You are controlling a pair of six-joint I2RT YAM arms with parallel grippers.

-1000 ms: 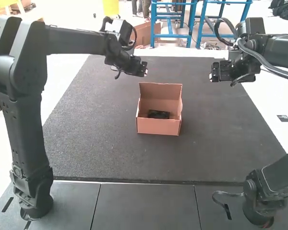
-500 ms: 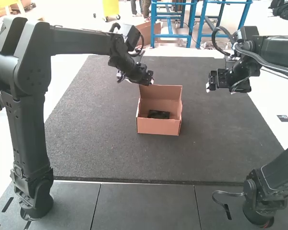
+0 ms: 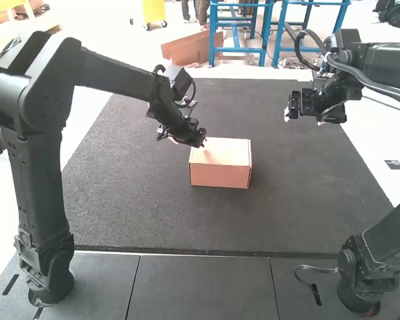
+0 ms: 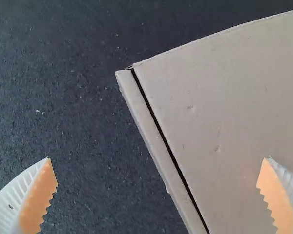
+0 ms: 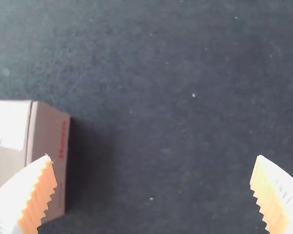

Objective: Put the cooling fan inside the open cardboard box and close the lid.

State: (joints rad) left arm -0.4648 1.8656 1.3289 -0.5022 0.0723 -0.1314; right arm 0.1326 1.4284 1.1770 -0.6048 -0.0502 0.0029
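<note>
Shut cardboard box (image 3: 220, 163) in the middle of the worktop (image 3: 120, 187). Likely light and stiff, easy to dent: best pushed flat on the lid (image 3: 225, 145). Left gripper (image 3: 187, 139) wide over one corner; right gripper (image 3: 291, 111) wide, well apart.

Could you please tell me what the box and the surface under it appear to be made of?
The box looks like plain brown cardboard, matte, with a visible flap seam and small dents on top. The mat under it seems a dark, grainy rubber or foam sheet, speckled; which one is unclear.
</note>
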